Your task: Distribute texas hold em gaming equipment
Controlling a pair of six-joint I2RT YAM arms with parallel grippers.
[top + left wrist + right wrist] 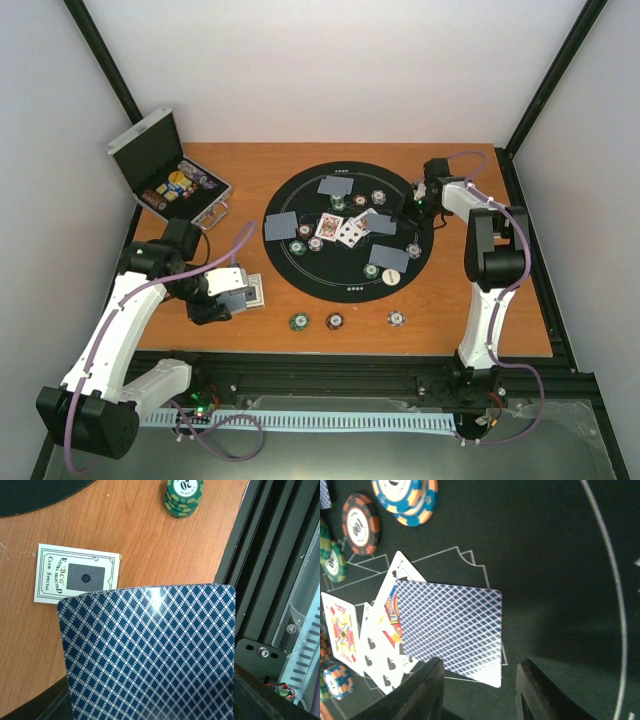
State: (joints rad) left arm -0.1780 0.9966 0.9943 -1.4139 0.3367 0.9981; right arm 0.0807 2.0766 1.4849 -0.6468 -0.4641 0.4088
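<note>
1. Left gripper of mine is clenched on a deck of blue diamond-backed playing cards above the orange wooden table.
2. My right gripper is released; a blue-backed card lies on the round black mat, overlapping face-up cards.

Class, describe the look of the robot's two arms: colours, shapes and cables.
The left arm and right arm have white, boxy links joined by black joints and black bases. A purple cable loops along each. The jaws are black.
</note>
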